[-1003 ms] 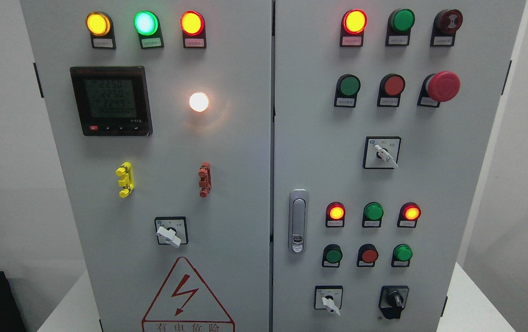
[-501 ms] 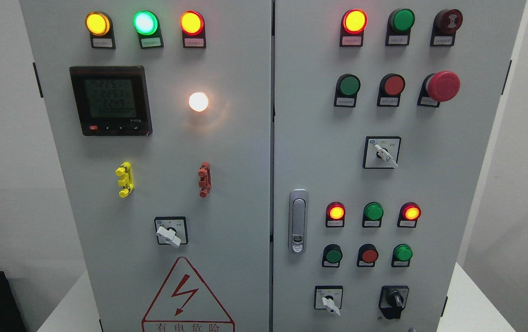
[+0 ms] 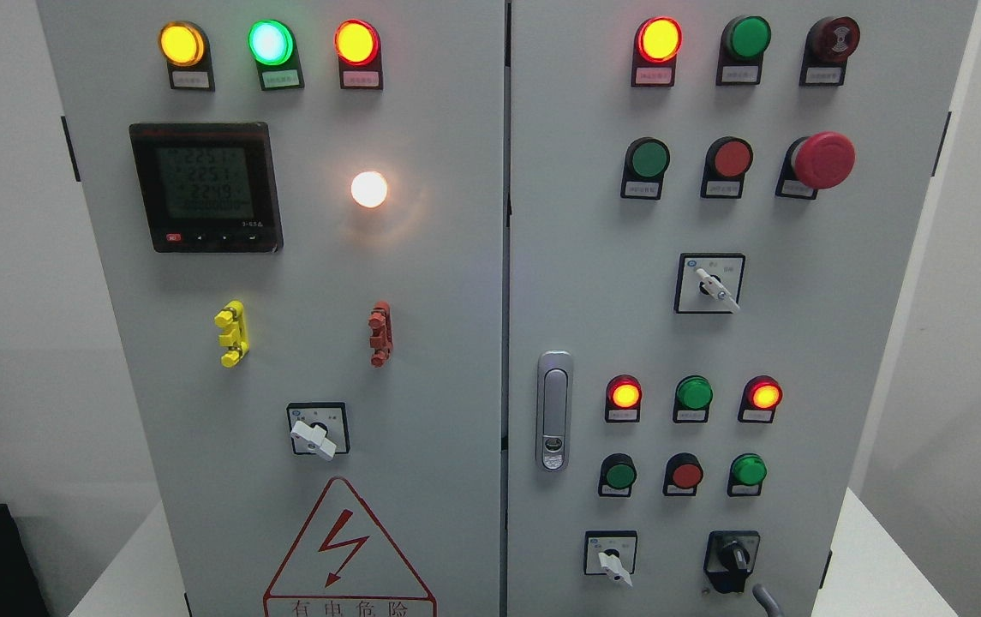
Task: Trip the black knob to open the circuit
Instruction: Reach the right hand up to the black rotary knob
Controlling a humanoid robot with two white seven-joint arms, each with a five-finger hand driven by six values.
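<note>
Reaching toward the black knob [image 3: 732, 558] low on the cabinet's right door; only a grey sliver of my right hand [image 3: 766, 598] is showing, fingers untellable; pinching it squarely should help.

warning triangle [image 3: 349, 548] cut off below, button labels unreadably small

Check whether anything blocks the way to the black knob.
Nothing visible does. The black knob sits exposed at the lower right of the right door, with bare panel around it. Only a grey tip shows at the bottom edge just right of it; whether it is a hand is unclear.
</note>
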